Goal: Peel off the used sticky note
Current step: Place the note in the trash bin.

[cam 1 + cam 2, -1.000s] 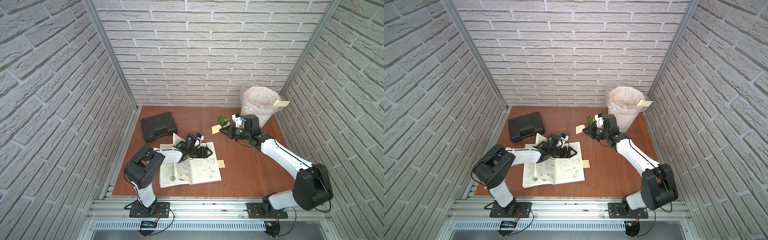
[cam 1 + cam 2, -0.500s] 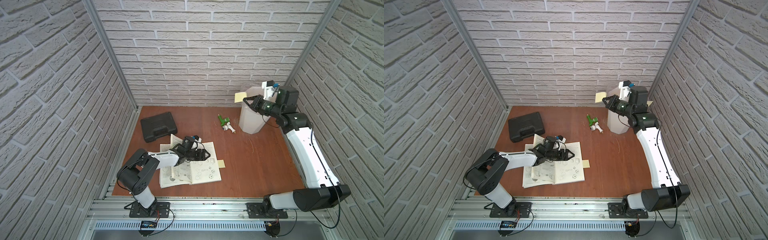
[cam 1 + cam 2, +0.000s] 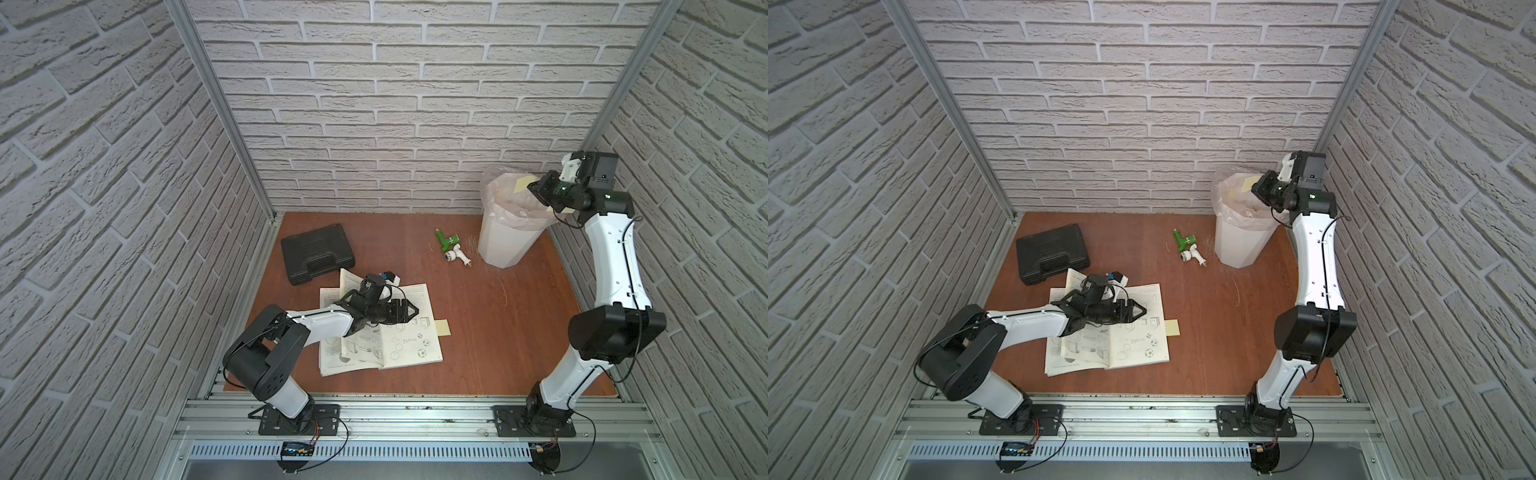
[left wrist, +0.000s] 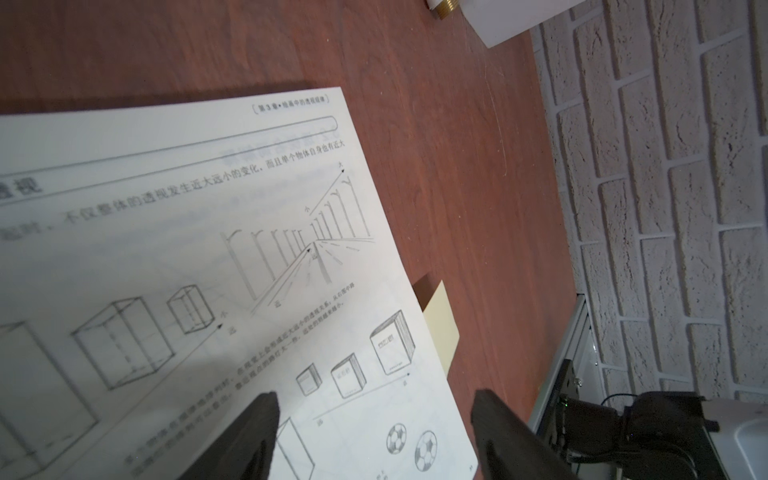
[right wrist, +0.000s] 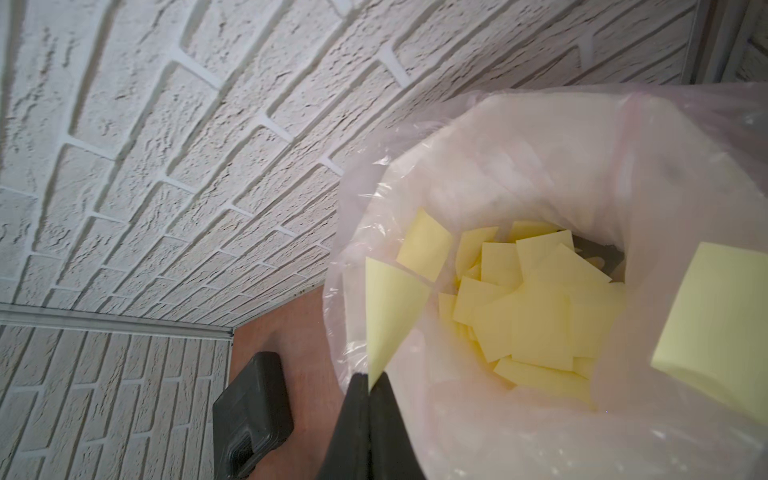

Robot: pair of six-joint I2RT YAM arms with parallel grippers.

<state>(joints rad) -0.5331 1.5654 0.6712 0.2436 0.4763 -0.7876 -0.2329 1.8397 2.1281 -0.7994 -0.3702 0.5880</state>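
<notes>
the right gripper (image 5: 369, 376) is closed on a corner of the sticky note (image 5: 390, 307) above the bin (image 3: 505, 245) at the far right corner of the surface (image 3: 478, 332) and should, i think, open only well inside the rim; the left gripper (image 4: 374, 399) is open, empty, over the book (image 3: 411, 349).

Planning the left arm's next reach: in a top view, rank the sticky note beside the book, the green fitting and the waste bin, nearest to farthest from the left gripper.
From the left gripper, over the open book:
1. Sticky note, at the book's right edge.
2. Green fitting, mid-table toward the back.
3. Waste bin, back right corner.
</notes>
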